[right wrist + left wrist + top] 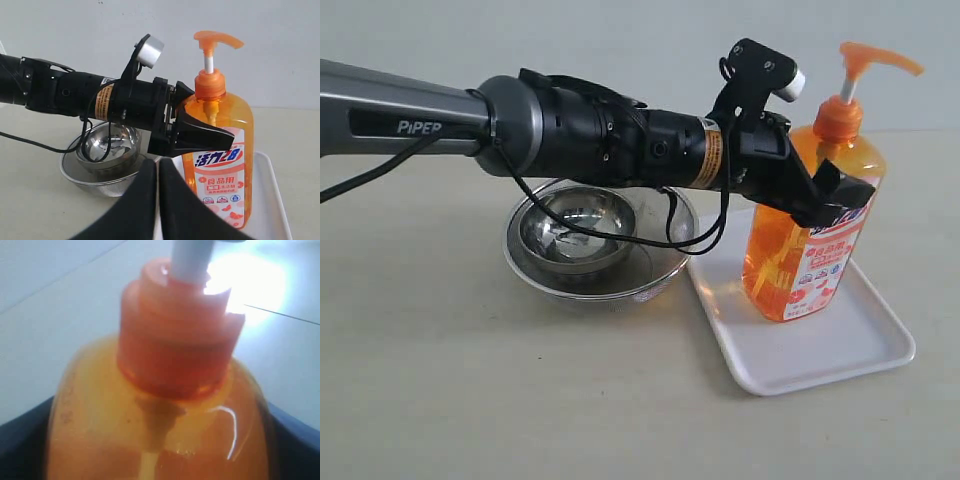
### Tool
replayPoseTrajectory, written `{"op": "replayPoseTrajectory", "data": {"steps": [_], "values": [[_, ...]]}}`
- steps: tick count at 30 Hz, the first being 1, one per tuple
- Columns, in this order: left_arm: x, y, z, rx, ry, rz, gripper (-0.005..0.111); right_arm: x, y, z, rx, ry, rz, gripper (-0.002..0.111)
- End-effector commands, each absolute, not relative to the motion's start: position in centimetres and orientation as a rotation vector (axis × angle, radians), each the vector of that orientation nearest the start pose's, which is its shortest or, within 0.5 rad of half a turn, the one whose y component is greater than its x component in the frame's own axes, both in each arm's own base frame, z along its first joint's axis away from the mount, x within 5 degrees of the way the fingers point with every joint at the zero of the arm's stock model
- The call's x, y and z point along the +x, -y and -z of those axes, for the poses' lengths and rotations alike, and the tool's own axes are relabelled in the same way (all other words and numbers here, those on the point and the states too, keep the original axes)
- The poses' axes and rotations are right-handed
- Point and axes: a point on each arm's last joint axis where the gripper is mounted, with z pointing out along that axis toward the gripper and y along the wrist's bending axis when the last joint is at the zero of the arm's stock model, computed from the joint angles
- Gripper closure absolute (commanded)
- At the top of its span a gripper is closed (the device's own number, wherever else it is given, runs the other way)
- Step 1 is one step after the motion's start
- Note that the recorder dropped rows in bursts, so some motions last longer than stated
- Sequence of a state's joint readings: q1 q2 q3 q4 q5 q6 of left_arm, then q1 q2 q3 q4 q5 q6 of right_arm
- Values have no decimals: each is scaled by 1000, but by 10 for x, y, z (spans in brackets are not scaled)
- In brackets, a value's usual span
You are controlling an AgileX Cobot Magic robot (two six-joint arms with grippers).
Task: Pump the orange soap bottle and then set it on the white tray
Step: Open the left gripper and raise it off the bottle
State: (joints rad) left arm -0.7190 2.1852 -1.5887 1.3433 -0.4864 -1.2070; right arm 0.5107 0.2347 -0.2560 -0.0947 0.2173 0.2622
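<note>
The orange soap bottle (pixel 800 270) stands upright on the white tray (pixel 820 365), its pump head (pixel 875 55) raised on the white stem. My left gripper (pixel 848 180) reaches in from the left and straddles the bottle's shoulder, one dark finger (pixel 200 135) across the front above the label. The left wrist view is filled by the bottle (pixel 150 435) and its collar, with dark fingers (pixel 20 440) at both sides. Whether they still press on the bottle does not show. My right gripper (pixel 157 163) hangs shut and empty, in front of the bottle (pixel 220 175) and apart from it.
Two nested round steel bowls (pixel 590 240) sit on the table just left of the tray, under the left arm, with its black cable looping over them. The tray's near part (pixel 790 370) is bare. Beige tabletop lies all round.
</note>
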Motion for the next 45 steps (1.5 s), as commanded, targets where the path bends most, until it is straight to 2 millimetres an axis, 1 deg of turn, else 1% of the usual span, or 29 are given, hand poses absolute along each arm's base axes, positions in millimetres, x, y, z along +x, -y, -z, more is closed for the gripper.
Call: {"op": "replayPoseTrajectory", "data": {"steps": [1,10,16,22,25,30,36,42,45], "values": [[347,361,-205,1075,-1685,881,31,63,-33,-264,-282,-1670,-483,108],[347,361,-205,1053,-1703,896,31,63,-33,-264,-286,-1669,-479,108],[344,360,-215,1046,-1684,928,31,63,-33,-265,-288,-1666,-478,108],[342,359,-221,1085,-1664,908,31,63,-33,-265,-288,-1666,-478,108],[340,358,-227,1091,-1668,911,31,63,-33,-265,-288,-1666,-478,108],[337,353,-250,1074,-1630,900,31,63,-33,-265,-293,-1665,-473,108],[335,347,-269,1071,-1613,849,31,63,-33,-265,-297,-1664,-469,108],[334,346,-265,1072,-1680,858,31,63,-33,-265,-297,-1664,-469,108],[333,345,-265,1095,-1688,834,31,63,-33,-265,-297,-1664,-469,108]]}}
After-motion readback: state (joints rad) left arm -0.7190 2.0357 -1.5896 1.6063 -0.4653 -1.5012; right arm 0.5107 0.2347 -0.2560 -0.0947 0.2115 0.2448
